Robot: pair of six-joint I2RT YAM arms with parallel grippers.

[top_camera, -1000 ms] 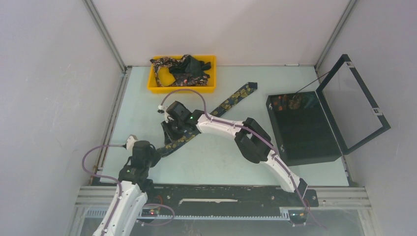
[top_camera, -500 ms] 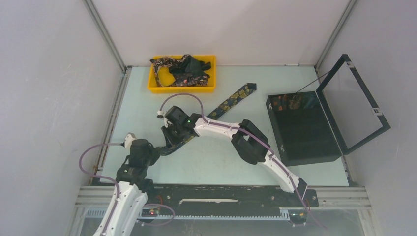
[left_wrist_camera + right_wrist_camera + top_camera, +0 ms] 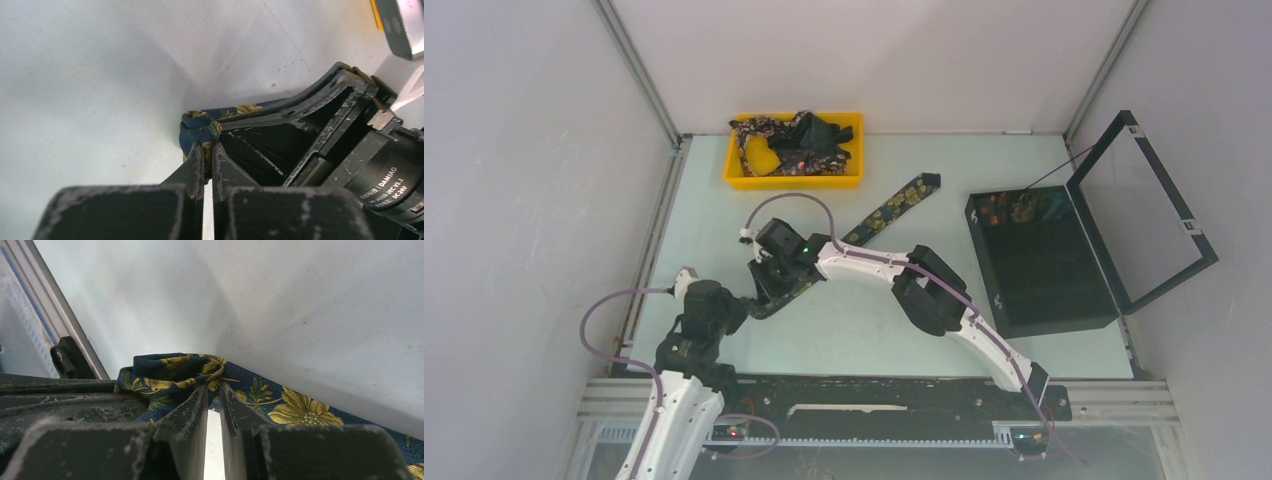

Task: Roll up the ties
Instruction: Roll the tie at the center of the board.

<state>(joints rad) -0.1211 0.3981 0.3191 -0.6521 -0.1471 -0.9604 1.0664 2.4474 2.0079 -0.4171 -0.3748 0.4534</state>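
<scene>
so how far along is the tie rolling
Early on. Done: small patterned bundles, likely rolled ties, sit at the far end of the black box. In hand: left claw and right claw pinch the first curl of the laid-out tie; most lies flat. Left: more ties heaped in the yellow tray.
</scene>
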